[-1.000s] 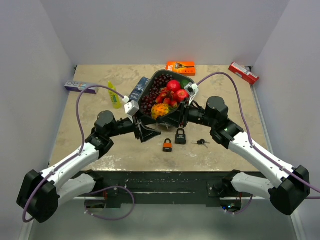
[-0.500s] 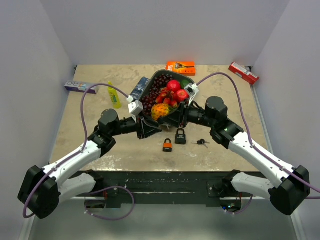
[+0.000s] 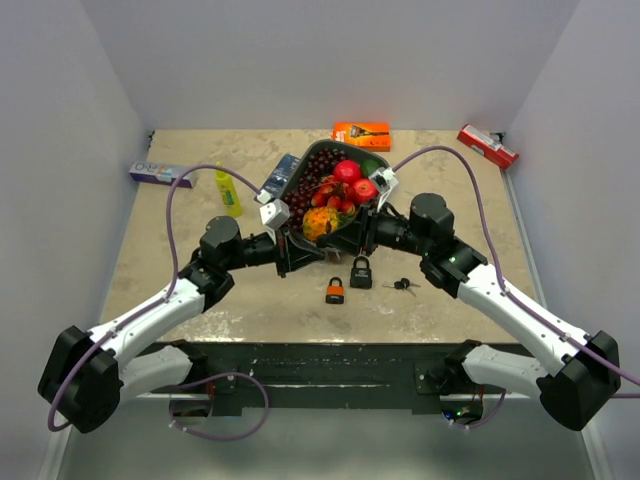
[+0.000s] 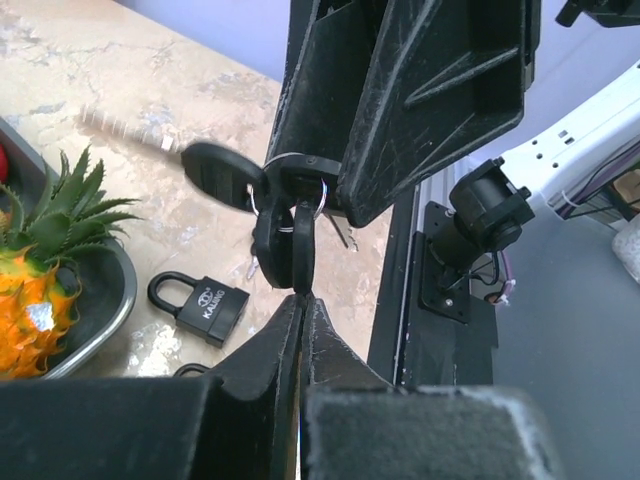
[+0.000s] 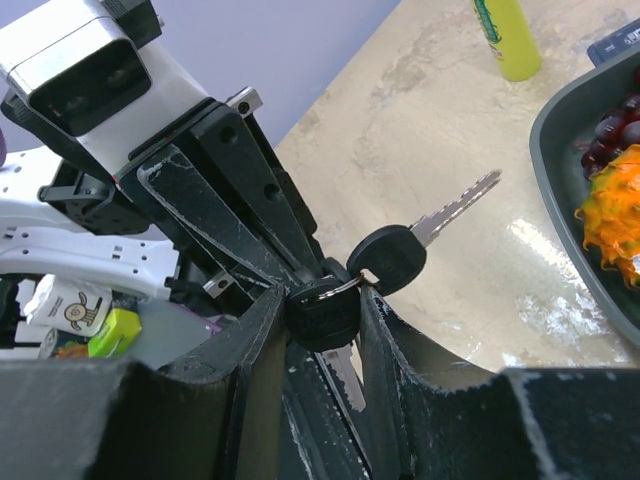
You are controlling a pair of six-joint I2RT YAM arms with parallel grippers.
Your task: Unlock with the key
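Key bunch (image 5: 385,258): held aloft just in front of the fruit bowl (image 5: 565,140).
Right gripper (image 5: 322,312): pinching one black key head.
Left gripper (image 4: 300,300): pressed together on the hanging key.
Handover: the right should let go only once the left's hold looks firm.
Black padlock (image 3: 361,272): on the desk, by the bowl's near rim.

both my arms reach inward, left gripper (image 4: 300,300) pinched shut, right gripper (image 5: 322,310) clamped partly closed, tips nearly meeting
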